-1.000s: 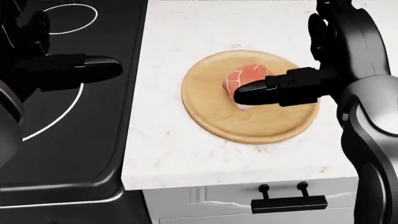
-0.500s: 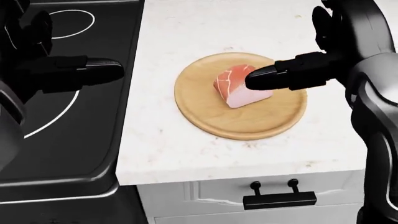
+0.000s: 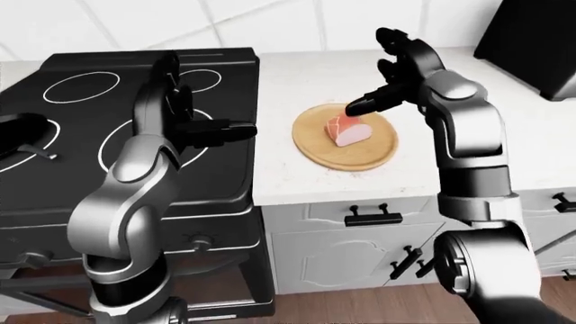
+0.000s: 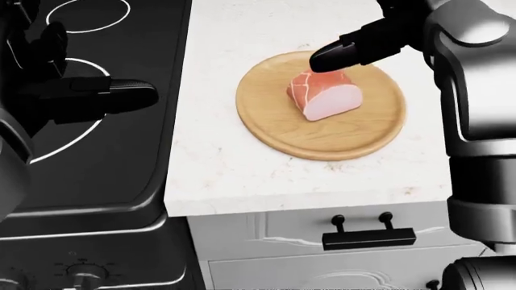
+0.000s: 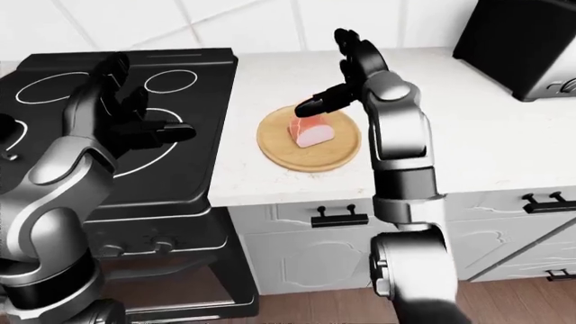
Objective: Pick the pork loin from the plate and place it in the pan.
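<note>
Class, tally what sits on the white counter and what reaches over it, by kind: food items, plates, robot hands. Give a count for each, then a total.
Food: 1, the pork loin
Plates: 1, the wooden plate
Robot hands: 1, the right hand above the loin
Total: 3

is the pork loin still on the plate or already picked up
On the plate. The pork loin lies on the wooden plate; the right hand is open above it.
</note>
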